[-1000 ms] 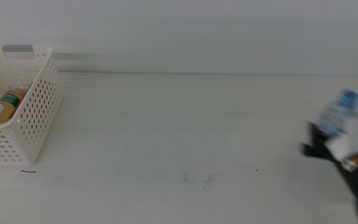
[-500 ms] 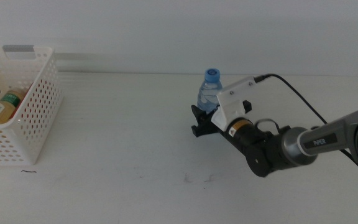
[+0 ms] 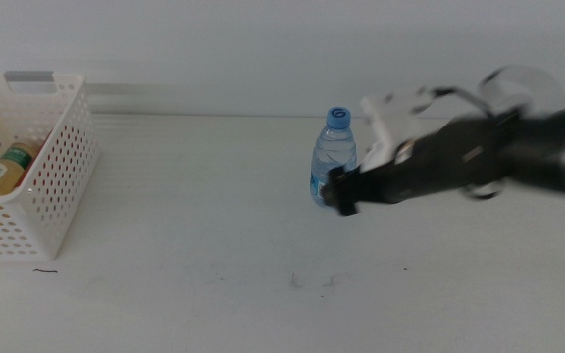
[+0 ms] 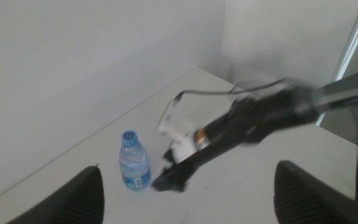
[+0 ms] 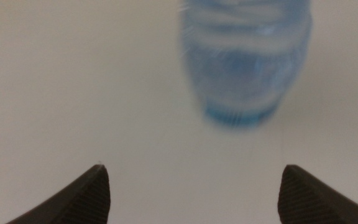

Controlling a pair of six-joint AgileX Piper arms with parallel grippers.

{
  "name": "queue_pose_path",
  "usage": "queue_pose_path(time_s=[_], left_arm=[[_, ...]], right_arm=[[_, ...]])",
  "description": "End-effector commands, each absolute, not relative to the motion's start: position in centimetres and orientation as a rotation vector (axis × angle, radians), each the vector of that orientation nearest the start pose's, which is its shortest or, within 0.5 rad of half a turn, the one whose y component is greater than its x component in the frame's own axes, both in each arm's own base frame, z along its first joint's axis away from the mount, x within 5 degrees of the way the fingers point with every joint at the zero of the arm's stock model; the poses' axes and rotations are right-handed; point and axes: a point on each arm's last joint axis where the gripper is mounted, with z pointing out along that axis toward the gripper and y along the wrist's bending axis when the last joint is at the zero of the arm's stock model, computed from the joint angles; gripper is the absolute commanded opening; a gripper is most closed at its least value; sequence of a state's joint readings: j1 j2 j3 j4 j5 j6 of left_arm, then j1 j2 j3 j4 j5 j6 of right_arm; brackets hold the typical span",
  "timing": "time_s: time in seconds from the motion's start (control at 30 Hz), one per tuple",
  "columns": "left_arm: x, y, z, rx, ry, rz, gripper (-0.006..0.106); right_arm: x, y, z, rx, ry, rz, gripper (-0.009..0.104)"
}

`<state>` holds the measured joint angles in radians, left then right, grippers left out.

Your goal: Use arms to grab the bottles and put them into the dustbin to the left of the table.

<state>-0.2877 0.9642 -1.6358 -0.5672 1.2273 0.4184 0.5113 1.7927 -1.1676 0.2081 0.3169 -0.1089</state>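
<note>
Right gripper (image 3: 342, 199) has let go of water bottle (image 3: 333, 160), now standing free mid-worktop (image 3: 214, 216), jaws wide, backing right; left gripper (image 4: 185, 193) wide, should take it to dustbin (image 3: 52, 186).

Lighting: bright, even, diffuse in all three views; source not visible. White tabletop (image 3: 214, 216) and wall look dull grey, low contrast between them.

Shadows: soft and faint; a slight one beside the basket (image 3: 62, 186) at its 3 o'clock side.

Blur: right arm (image 3: 459, 157) heavily motion-smeared in middle and left wrist views, its outline streaked. Bottle (image 3: 333, 157) sharp in middle view, smeared and out of focus in right wrist view.

Glare: pale bright strip at 3 o'clock edge of left wrist view.

Fingers (image 5: 79, 196): dark, soft-edged.
</note>
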Motion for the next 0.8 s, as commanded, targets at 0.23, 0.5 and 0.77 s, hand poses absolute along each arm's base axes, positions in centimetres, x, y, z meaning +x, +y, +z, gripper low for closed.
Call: queue_pose_path(time_s=[0.23,0.5,0.77], left_arm=[[9.0,-7.5,53.5,0.807,1.782,-0.570,0.094],[9.1,-7.4,53.5,0.806,1.785,-0.558,0.094],[9.1,-7.4,53.5,0.805,1.786,-0.555,0.094]], right_arm=[[20.1,12.1,38.2,-0.496,2.299,0.390,0.086],[16.4,8.9,41.5,-0.374,2.174,0.338,0.086],[16.2,8.8,41.9,-0.367,2.139,0.350,0.086]])
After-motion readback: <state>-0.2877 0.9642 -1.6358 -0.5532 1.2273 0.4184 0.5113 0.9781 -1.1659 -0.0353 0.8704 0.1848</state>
